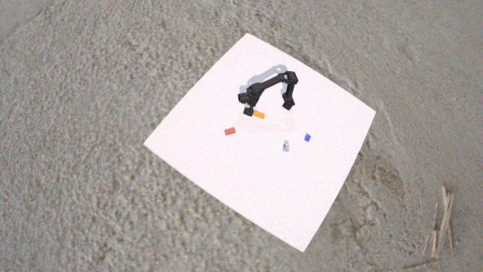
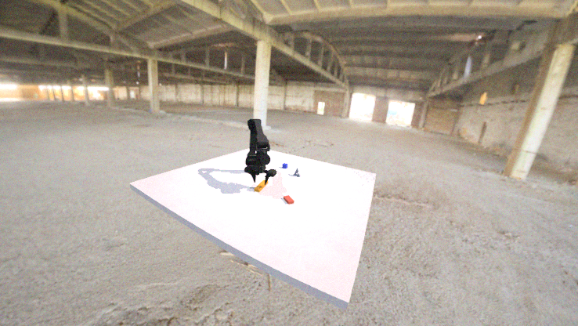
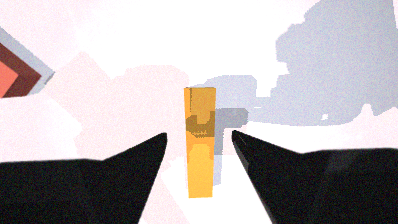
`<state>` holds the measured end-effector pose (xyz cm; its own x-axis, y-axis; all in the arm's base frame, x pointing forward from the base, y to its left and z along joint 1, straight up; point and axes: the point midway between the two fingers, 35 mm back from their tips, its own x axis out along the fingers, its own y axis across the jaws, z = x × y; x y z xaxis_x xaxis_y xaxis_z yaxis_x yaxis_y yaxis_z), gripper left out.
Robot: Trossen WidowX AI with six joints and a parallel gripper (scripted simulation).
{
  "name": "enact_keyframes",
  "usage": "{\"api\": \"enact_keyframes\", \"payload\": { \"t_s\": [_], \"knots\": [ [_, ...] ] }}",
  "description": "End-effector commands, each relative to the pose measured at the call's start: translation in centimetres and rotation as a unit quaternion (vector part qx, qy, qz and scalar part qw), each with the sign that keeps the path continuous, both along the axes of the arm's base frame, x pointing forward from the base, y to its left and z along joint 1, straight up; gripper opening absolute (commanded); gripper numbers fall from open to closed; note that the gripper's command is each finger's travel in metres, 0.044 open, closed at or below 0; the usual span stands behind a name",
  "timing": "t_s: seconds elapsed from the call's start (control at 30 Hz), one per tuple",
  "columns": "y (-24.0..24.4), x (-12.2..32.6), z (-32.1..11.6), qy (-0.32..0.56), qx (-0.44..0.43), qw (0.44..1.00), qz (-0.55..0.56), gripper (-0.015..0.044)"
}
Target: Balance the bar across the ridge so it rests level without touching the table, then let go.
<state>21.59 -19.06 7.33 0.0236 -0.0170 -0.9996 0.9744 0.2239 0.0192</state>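
The orange bar [image 1: 258, 114] [image 2: 258, 188] [image 3: 201, 172] lies flat on the white table [image 1: 219, 162] [image 2: 316, 238]. My gripper [image 2: 260, 182] [image 3: 199, 135] is open, low over the bar. In the wrist view its two fingertips stand one on each side of the bar, with a gap on both sides. In the top view the hand covers one end of the bar. The small grey ridge [image 1: 286, 148] [image 2: 297, 174] stands on the table, apart from the bar, with nothing on it.
A red block [image 1: 230, 131] [image 2: 288, 199] [image 3: 7, 80] lies on the table near the bar, at the upper left in the wrist view. A small blue block [image 1: 307, 137] [image 2: 284, 165] lies near the ridge. The arm's shadow falls on the table beside the bar.
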Motion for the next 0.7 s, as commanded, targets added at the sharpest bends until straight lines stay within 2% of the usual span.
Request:
{"api": "enact_keyframes", "payload": {
  "t_s": [0.0, 0.67],
  "knots": [
    [0.0, -0.1, -0.6, 0.003, 0.001, 1.0, -0.002, 0.0315],
    [0.0, -0.1, -2.7, 0.003, 0.001, 1.0, -0.002, 0.0315]
  ]
}}
